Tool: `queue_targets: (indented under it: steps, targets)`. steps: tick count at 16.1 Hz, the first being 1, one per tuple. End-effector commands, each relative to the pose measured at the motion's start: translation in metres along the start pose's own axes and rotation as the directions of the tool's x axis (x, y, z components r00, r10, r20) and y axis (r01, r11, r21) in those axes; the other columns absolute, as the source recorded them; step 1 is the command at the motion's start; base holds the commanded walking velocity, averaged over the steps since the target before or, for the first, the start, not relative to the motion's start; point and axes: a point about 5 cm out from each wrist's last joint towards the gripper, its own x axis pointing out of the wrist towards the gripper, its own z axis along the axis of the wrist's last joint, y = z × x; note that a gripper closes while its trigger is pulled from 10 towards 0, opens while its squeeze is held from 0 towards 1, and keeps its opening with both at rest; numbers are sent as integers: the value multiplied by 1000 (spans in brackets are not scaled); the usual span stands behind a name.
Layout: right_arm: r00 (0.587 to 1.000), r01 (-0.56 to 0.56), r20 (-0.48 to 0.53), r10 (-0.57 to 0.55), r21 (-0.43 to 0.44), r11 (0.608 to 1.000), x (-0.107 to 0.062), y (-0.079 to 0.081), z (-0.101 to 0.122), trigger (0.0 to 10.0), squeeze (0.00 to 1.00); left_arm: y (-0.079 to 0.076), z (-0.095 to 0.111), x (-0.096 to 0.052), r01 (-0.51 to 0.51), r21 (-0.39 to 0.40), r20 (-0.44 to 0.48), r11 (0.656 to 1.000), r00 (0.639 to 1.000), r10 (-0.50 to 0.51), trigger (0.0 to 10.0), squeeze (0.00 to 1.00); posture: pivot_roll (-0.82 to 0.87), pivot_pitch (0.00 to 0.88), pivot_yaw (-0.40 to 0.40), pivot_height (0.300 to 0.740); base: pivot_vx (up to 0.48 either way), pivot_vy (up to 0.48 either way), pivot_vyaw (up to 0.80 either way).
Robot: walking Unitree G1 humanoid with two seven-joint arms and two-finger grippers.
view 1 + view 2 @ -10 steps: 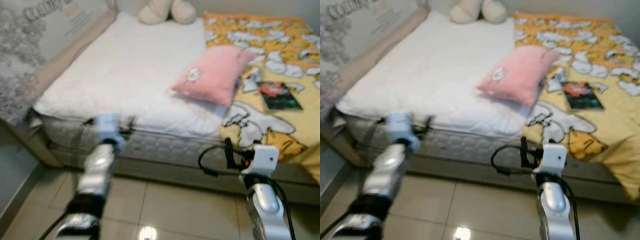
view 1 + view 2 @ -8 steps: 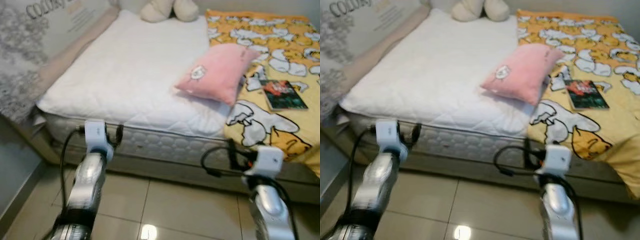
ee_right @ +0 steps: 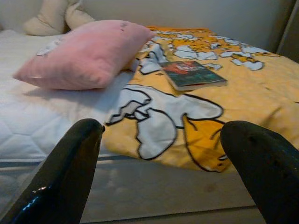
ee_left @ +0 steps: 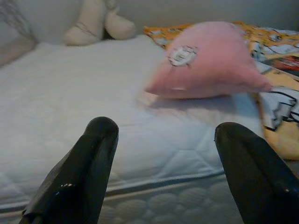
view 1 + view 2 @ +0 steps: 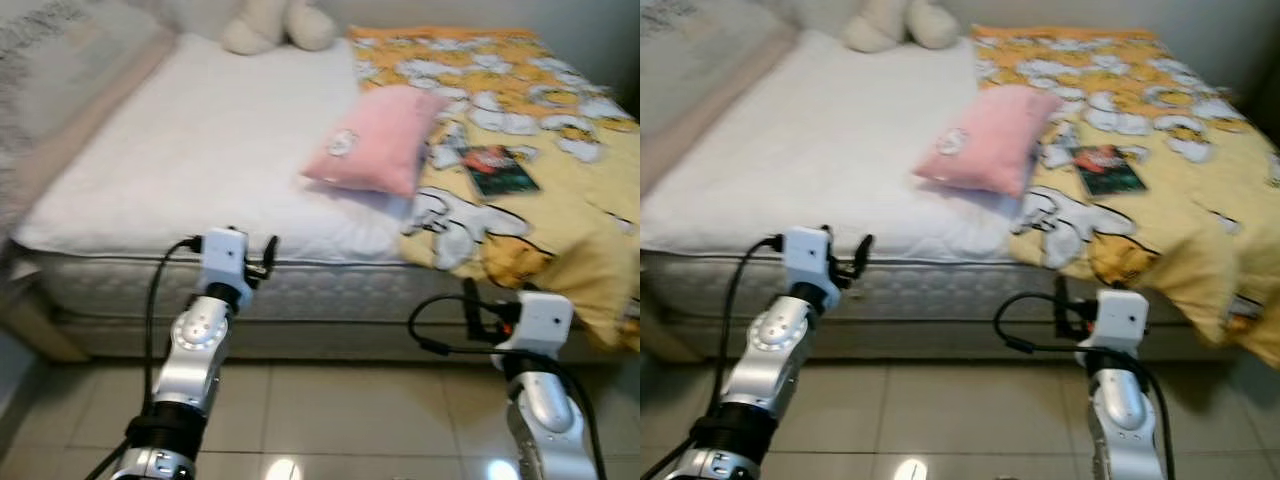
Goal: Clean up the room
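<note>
Since the earlier frame my head camera has swung toward the right, so the bed (image 5: 150, 150) sits further left in view and more of the yellow patterned blanket (image 5: 560, 170) shows; my left arm, blurred before, now reads sharp and is raised a little closer to the mattress edge.

I have the left gripper (image 4: 163, 158) held up in front of the near side of the mattress, its two black fingers (image 4: 79, 172) spread well apart with nothing between them. Looking along them I see white quilted mattress, with the pink pillow (image 5: 375, 140) lying beyond on the sheet, tilted, its far corner resting against the blanket's edge. A cream plush toy (image 5: 270, 22) sits at the head of the bed by the wall.

My right gripper (image 3: 173, 163) is also spread apart and holds nothing; it hangs low before the bed side, facing the part where the blanket drapes over the mattress edge. On the blanket, just beyond the pillow's right end, a dark-covered book (image 5: 502, 172) lies flat, face up, apart from the pillow. It also shows along the right gripper's fingers (image 3: 60, 177), past a big white-and-orange cartoon print.

Both silver arms stand over the pale tiled floor (image 5: 350, 410), with black cables looping from each wrist. Neither gripper touches the bed.
</note>
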Motion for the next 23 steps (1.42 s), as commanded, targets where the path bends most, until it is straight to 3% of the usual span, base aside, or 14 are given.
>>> queue_targets:
  steps: [1,4,11,21,23]
  targets:
    - [999,-21,27,21,-9,1000,3,3,7,10000,0,6,0,0,-24,-1,-1,1000,1000,24,10000,0,-127,0,67,740,480,0,0]
    - [1000,-6,31,7,-16,1000,1,0,8,10000,0,2,3,4,-24,-16,-2,1000,1000,24,10000,0,-137,0,73,740,480,0,0]
    - [1000,-18,21,18,-19,1000,2,0,7,10000,0,8,-2,6,-92,-92,-45,991,995,88,10000,0,-130,0,70,740,474,0,0]
    - [999,-23,28,23,-18,1000,6,2,8,10000,0,-3,5,13,-23,-38,-17,999,1000,23,10000,0,-131,0,75,740,447,80,0]
    - [1000,-10,11,11,-28,1000,6,2,6,10000,0,-5,5,14,-11,-34,-14,999,1000,10,10000,0,-133,0,79,740,480,0,-800]
